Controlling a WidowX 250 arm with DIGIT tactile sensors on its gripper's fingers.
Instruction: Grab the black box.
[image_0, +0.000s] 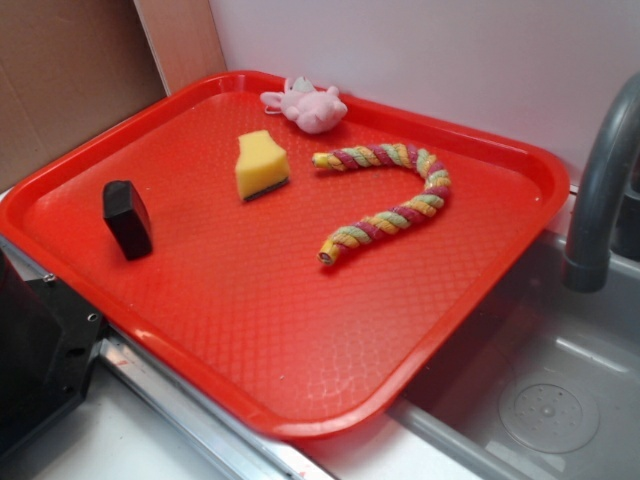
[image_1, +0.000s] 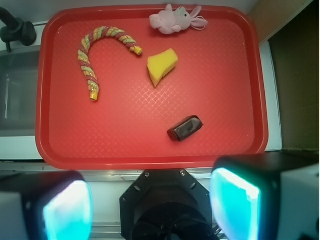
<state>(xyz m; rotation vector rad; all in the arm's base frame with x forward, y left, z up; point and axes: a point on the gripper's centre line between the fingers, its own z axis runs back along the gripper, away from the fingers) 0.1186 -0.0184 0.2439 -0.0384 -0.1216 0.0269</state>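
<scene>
The black box stands on the left part of the red tray; in the wrist view the black box lies on the lower right of the red tray. My gripper hangs high above the tray's near edge, well short of the box, open wide with nothing between its glowing pads. The exterior view does not show the gripper.
A yellow sponge wedge, a striped rope toy and a pink plush share the tray. A grey faucet and sink lie to the right. The black robot base sits at the tray's front left.
</scene>
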